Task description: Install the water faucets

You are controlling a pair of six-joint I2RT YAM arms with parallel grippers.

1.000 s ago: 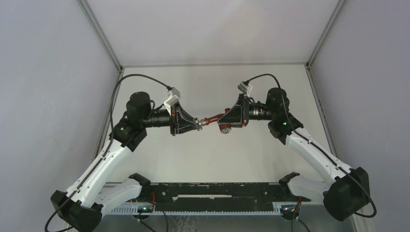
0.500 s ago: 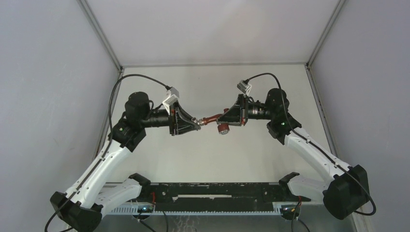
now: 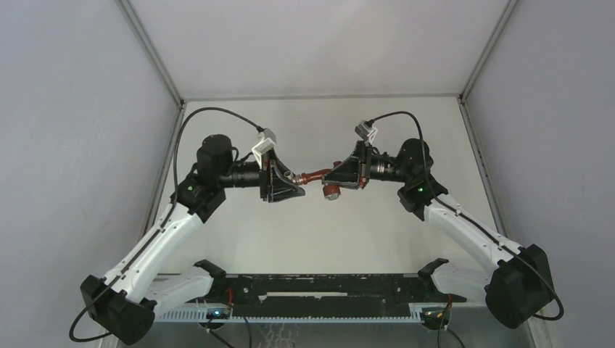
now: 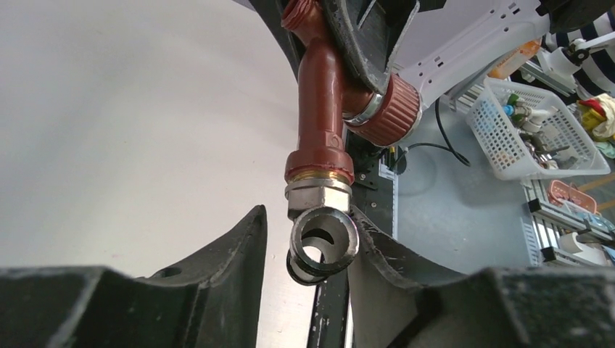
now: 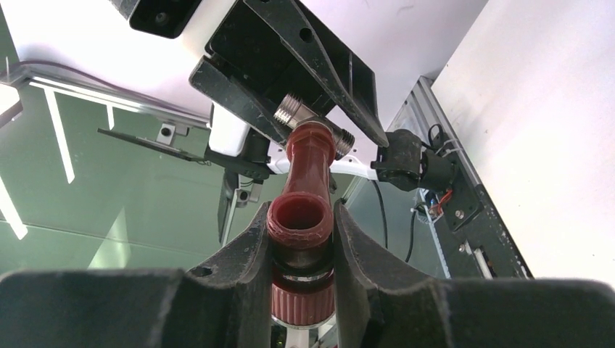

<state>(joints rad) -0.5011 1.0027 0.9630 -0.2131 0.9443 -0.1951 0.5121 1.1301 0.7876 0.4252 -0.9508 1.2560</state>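
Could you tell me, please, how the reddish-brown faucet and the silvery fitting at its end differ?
The faucet is reddish-brown with a ribbed knob; the fitting is bare silvery threaded metal. The faucet is longer; the fitting is a short stub. The right gripper clamps the faucet; the fitting sits between the left gripper's open fingers. They are joined end to end.

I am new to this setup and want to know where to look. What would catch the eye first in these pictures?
First, the left arm and right arm meeting in mid-air above the table, with a reddish-brown faucet bridging them. The right jaws are shut on its body near the ribbed knob. At its other end a silvery fitting sits between the left jaws, which stand open, one side clear of it.
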